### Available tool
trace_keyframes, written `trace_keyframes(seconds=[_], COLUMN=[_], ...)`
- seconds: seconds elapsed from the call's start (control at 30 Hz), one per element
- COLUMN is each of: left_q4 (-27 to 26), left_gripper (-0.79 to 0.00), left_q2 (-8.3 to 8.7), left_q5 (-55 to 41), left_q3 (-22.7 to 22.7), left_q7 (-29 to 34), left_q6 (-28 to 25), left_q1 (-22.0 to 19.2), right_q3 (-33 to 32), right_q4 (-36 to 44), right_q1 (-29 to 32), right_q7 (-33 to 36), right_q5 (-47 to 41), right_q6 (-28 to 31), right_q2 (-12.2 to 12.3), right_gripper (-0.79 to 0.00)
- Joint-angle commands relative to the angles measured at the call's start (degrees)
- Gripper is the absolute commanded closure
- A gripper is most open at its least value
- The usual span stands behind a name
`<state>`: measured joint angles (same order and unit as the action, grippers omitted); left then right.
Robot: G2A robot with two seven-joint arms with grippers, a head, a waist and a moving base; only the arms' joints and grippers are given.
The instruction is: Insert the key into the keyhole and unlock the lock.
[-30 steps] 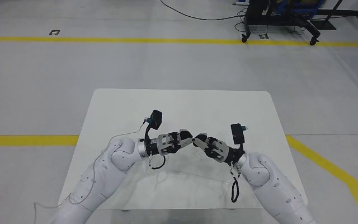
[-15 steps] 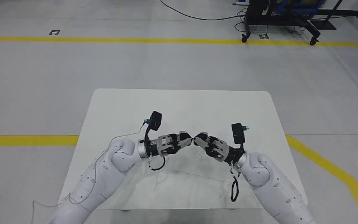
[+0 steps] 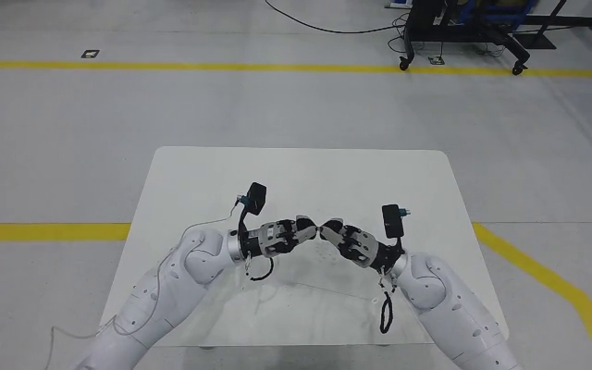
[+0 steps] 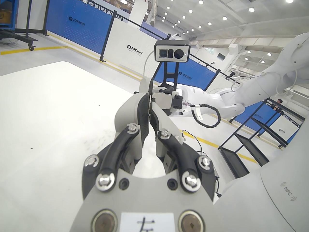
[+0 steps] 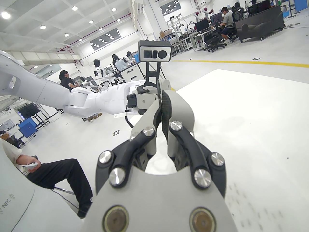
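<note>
The left gripper point(image 3: 312, 227) and right gripper point(image 3: 328, 229) meet tip to tip above the middle of the counter point(image 3: 185, 185). Each is pressed together, I'd guess to line up key and lock, both hidden between the fingers.

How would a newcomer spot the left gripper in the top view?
Above the white rectangular table, two black-and-grey grippers meet tip to tip near its middle. The left gripper is the one on the robot's left, facing the right gripper; only its side has a thin white cable along the arm.
</note>
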<state>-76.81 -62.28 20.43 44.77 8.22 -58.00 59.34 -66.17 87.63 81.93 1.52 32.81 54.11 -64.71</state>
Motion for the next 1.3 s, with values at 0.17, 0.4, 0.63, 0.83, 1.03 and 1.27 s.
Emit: trace_keyframes(seconds=[0.17, 0.4, 0.63, 0.83, 1.03, 1.27], left_q4=[0.4, -1.0, -1.2, -4.0, -6.5, -9.2], left_gripper=[0.000, 0.000, 0.000, 0.000, 0.000, 0.000], left_q2=[0.75, 2.53, 2.64, 2.57, 3.58, 4.31], left_q5=[1.4, 2.9, 3.1, 4.9, 7.7, 5.5], left_q3=[0.7, 4.0, 4.3, 4.7, 5.9, 6.6], left_q7=[-2.7, -6.5, -6.9, -6.1, 0.8, 4.1], left_q6=[0.0, 0.0, 0.0, 2.3, 0.9, 0.0], left_q1=[0.0, 1.2, 1.3, 2.9, 5.0, 6.0], right_q3=[0.0, 0.0, 0.0, 0.1, -3.1, -5.5], right_q4=[0.0, 0.0, 0.0, 0.5, 3.1, 6.1], right_q1=[0.0, 0.0, 0.0, -0.6, -0.8, 1.0], right_q7=[0.0, 0.0, 0.0, 3.9, 12.5, 12.2], right_q5=[0.0, 0.0, 0.0, 4.6, 12.8, 7.4], right_q6=[0.0, 0.0, 0.0, -1.5, 0.7, 3.8], right_q2=[0.0, 0.0, 0.0, 0.2, 1.7, 2.6], right_gripper=[-0.785, -0.785, -0.785, -0.785, -0.785, -0.406])
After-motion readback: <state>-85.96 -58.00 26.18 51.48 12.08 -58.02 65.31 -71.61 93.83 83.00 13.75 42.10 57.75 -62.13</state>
